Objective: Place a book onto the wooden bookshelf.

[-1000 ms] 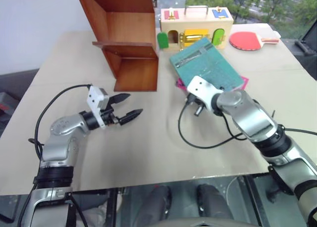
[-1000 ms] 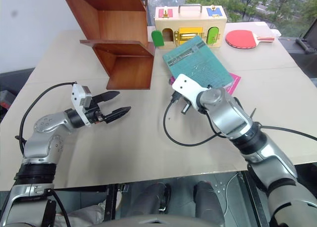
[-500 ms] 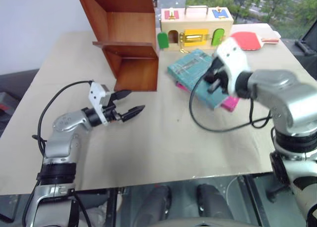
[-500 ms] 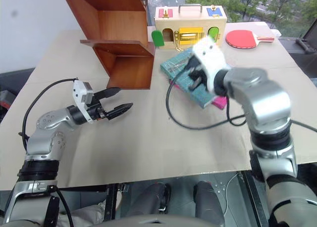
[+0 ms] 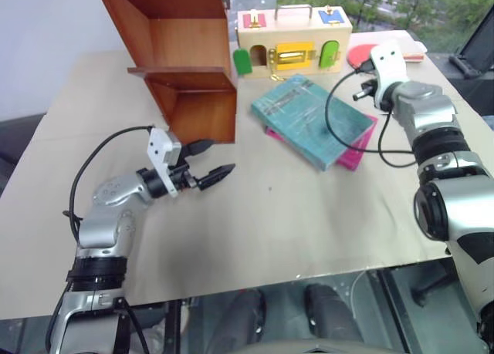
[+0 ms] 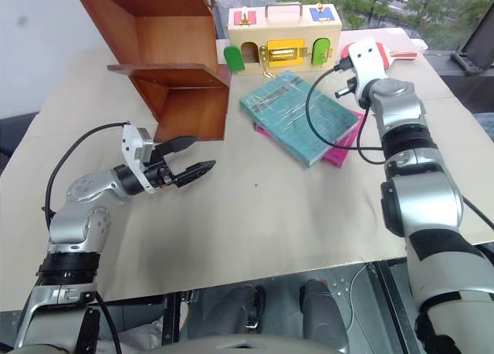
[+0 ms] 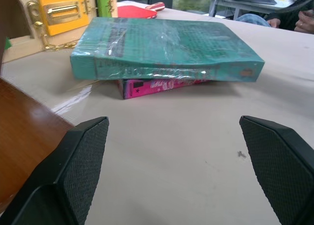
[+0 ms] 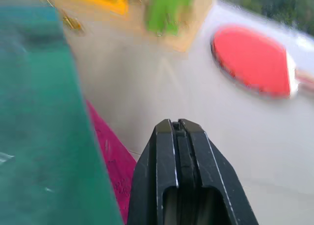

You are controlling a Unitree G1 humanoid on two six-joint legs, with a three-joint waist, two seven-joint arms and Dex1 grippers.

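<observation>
The teal-green book (image 5: 309, 116) lies flat on a smaller magenta-pink book (image 5: 353, 150), right of the middle of the table. The wooden bookshelf (image 5: 185, 53) stands at the far left, its open side towards the book. My left gripper (image 5: 220, 160) hovers open and empty in front of the shelf's lower corner, pointing at the book (image 7: 162, 46). My right gripper (image 8: 176, 123) is shut on nothing, just past the book's far right corner, near the red paddle (image 8: 250, 61).
A pale wooden box (image 5: 293, 38) with coloured doors stands behind the book. The red table-tennis paddle (image 5: 357, 55) lies right of the box. A black cable (image 5: 340, 130) from my right wrist loops over the book. The table's front edge (image 5: 255, 281) is near.
My right arm has swung from the book's near edge out to the far right by the paddle. The book, raised and tilted before, now lies flat on the pink one. Left gripper barely moved.
</observation>
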